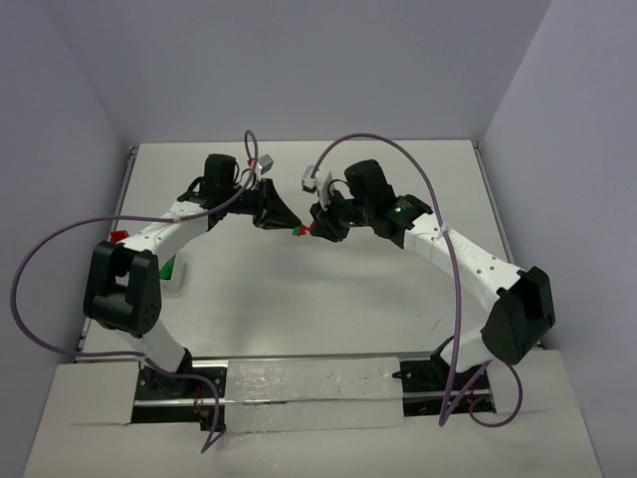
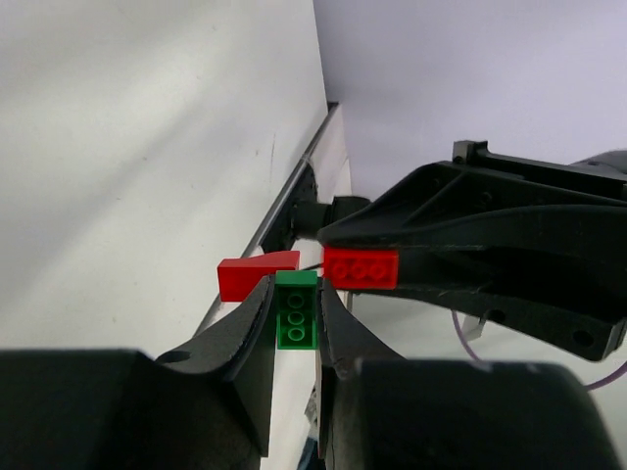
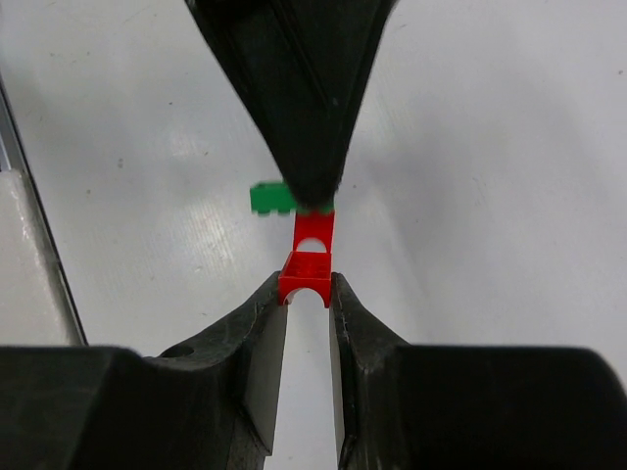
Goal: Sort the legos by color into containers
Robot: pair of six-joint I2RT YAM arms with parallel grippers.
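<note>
Cables in purple sheathing point(image 1: 383, 136) loop off both arms above the white table point(image 1: 299, 309); at the table's left edge a small red object point(image 1: 119, 236) and a green-and-white object point(image 1: 172, 271) sit just beside the left arm point(image 1: 149, 234), too small to tell what they are; the two arms reach inward and meet tip to tip over the middle of the table, so in each wrist view the other arm's black fingers block the space ahead.

The left gripper point(image 2: 297, 294) is clamped on a small green plastic brick point(image 2: 296, 318), which sits upright between its fingertips with its hollow underside facing the camera; a red sloped piece point(image 2: 257, 276) touches the green brick's far end; the right gripper point(image 3: 306, 286) is closed tight on a small red plastic brick point(image 3: 306, 272), arched on its underside, pinched right at the tips of its fingers; from the left wrist that red brick shows three studs and lies just beside the green brick's far end; in the right wrist view the red reaches up to the green with no gap visible.
</note>
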